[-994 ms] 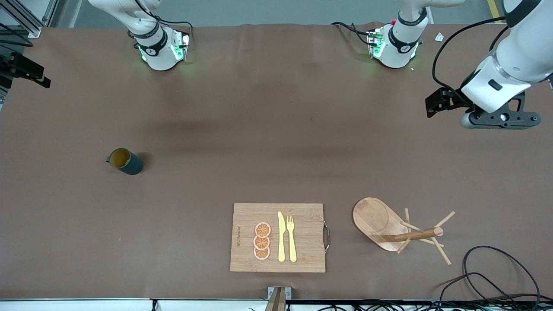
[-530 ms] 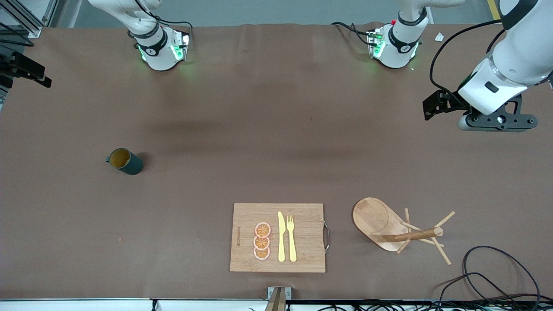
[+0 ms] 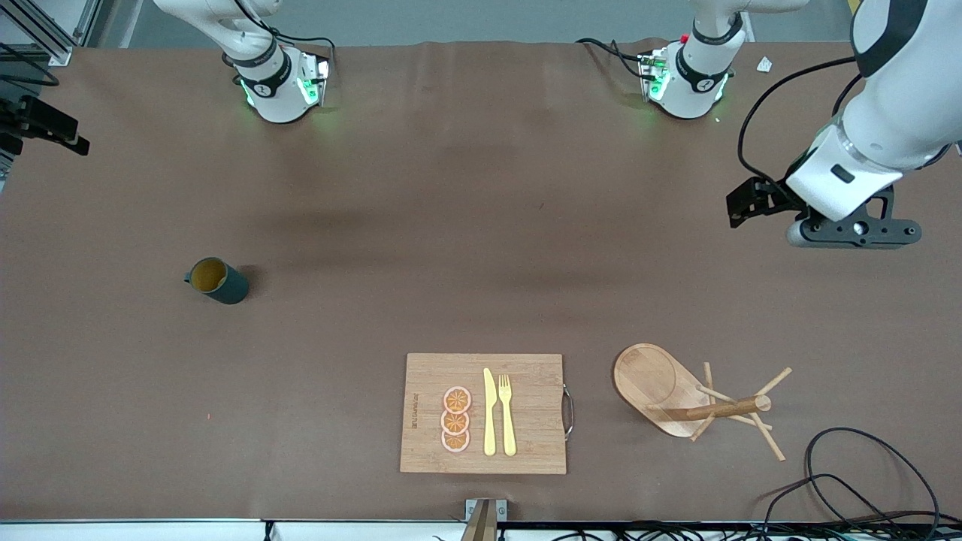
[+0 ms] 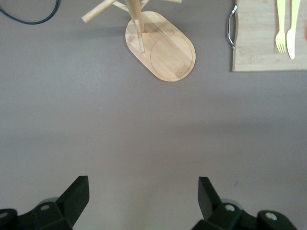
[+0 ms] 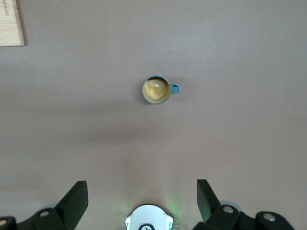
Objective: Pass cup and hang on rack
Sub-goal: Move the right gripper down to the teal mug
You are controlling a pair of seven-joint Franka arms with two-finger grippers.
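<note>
Teal cup (image 3: 217, 280) unmoved on desk (image 3: 451, 225); wooden rack (image 3: 695, 398) unmoved; my left jaws (image 4: 143, 197) lower, released; right jaws (image 5: 142, 200) released.

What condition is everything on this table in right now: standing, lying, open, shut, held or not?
cup: upright on the table, empty, held by nothing.
rack: standing on its base, pegs bare.
cutting board: lying flat, with a knife, a fork and three orange slices on it.
left gripper: open, empty, up over bare table.
right gripper: open, empty, high over the table, the cup below it.
</note>
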